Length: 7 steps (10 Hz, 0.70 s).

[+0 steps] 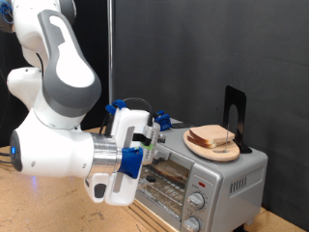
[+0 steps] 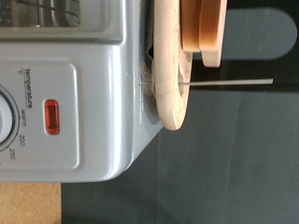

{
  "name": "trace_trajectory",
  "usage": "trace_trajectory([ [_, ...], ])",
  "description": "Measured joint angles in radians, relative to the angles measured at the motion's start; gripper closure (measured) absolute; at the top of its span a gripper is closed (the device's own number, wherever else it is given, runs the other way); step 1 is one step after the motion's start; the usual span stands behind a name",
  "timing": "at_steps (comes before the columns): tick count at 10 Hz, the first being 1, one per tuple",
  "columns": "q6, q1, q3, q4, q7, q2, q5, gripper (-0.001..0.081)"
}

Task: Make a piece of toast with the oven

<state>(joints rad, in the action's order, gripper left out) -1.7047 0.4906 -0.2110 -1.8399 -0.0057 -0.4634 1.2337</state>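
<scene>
On the wooden desk stands the oven, a small silver toaster unit with round knobs down its front panel at the exterior view's right. A round wooden plate sits on the oven's top surface, and two slices of toast lie stacked on that plate, pale with a tan crust. A black upright stand rises just behind the plate against the dark backdrop.

The arm reaches in from the exterior view's left, its white and grey body filling much of the foreground and covering the left part of the oven front. The gripper, with blue fittings, is positioned at the oven's upper left edge, near the plate but apart from it. Whether the fingers are spread or pressed together cannot be told; nothing is seen between them.

The wrist view shows the oven's corner at close range: the grey control panel with a red indicator light and temperature markings, part of the glass door with wire rack behind it, and the plate rim overhanging the oven's top, the bread's edge resting on it. No fingers appear in this view.
</scene>
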Motion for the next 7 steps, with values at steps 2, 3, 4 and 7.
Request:
trace_trajectory([
  [2, -0.026, -0.001, 0.000, 0.001, -0.123, -0.027, -0.002, -0.0003],
  [3, -0.050, -0.007, -0.001, 0.016, -0.159, -0.056, -0.002, -0.0003],
  [4, -0.074, -0.015, -0.001, 0.042, -0.171, -0.095, -0.002, -0.0003],
  [7, -0.124, -0.035, -0.004, 0.136, -0.171, -0.228, 0.003, -0.0003],
])
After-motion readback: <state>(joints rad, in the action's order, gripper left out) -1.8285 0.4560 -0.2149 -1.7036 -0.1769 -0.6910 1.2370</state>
